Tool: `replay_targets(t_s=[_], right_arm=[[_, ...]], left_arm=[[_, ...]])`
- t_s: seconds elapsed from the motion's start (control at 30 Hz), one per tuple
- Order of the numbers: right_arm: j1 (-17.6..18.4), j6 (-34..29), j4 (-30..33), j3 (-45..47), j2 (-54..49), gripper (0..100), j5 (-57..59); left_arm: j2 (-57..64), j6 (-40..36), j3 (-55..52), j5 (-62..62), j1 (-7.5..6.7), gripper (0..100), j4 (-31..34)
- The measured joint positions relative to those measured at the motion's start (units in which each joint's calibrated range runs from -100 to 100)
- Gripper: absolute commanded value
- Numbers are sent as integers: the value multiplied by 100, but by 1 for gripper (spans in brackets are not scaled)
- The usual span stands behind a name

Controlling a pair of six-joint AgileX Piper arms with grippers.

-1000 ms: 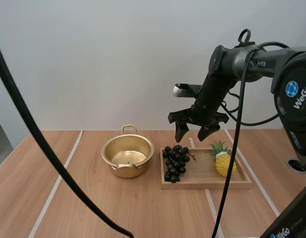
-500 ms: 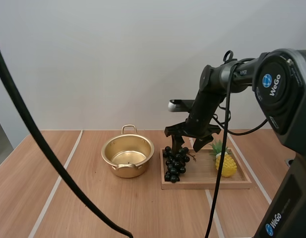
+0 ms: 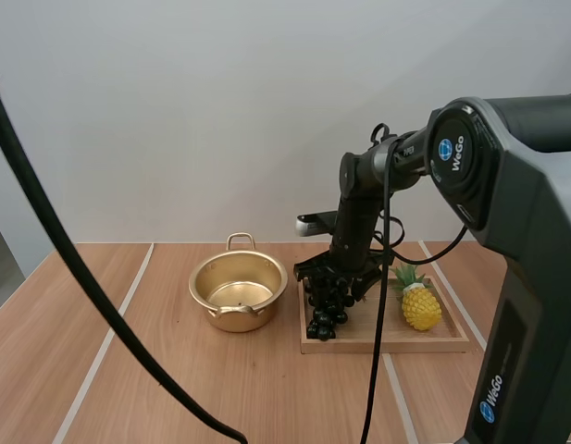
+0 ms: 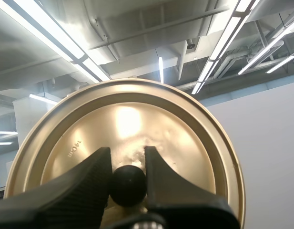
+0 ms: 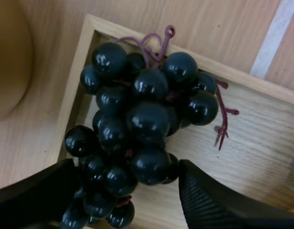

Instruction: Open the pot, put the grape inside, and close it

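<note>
In the right wrist view the right gripper (image 5: 127,188) is seen spread wide. Its two black fingers (image 5: 208,200) are set on either side of the bunch of grapes (image 5: 142,114), around the middle to far part of the bunch. The ribbed inner face of one finger is turned toward the berries; whether either finger touches them cannot be told. The grapes lie in the wooden tray (image 5: 261,157), against the end next to the pot (image 5: 8,62), whose golden wall is seen just beside the tray.

In the left wrist view the black knob (image 4: 128,185) of the golden lid (image 4: 137,119) is pinched between the fingers of the left gripper (image 4: 127,162), with the knob side of the lid turned toward the camera.

The high view adds the layout. On the tabletop (image 3: 155,388) the tray (image 3: 396,338) lies just right of the open pot (image 3: 239,287). The grapes (image 3: 324,310) are at the tray's left end and a toy pineapple (image 3: 419,303) is in its right half. The right arm is reached in from the right, and its forearm is angled steeply down. The right gripper (image 3: 336,285) is set on the far part of the bunch.
</note>
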State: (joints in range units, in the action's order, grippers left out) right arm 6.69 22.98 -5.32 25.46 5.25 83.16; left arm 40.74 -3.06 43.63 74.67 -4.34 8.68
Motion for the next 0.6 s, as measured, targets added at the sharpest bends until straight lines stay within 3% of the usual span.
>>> replay_targets(t_s=[0.23, 0.27, 0.3, 0.37, 0.6], right_arm=[[0, -26, 11, 0, 67, 100, -304], [0, -26, 11, 0, 67, 90, -327], [0, 16, 11, 0, 67, 64, -370], [0, 56, 11, 0, 77, 0, -371], [0, 65, 0, 0, 77, 0, -354]], left_arm=[[0, 0, 0, 0, 0, 1, 0], [0, 0, 0, 0, 0, 1, 0], [0, 0, 0, 0, 0, 1, 0], [0, 0, 0, 17, 0, 1, 0], [0, 0, 0, 87, 0, 1, 0]])
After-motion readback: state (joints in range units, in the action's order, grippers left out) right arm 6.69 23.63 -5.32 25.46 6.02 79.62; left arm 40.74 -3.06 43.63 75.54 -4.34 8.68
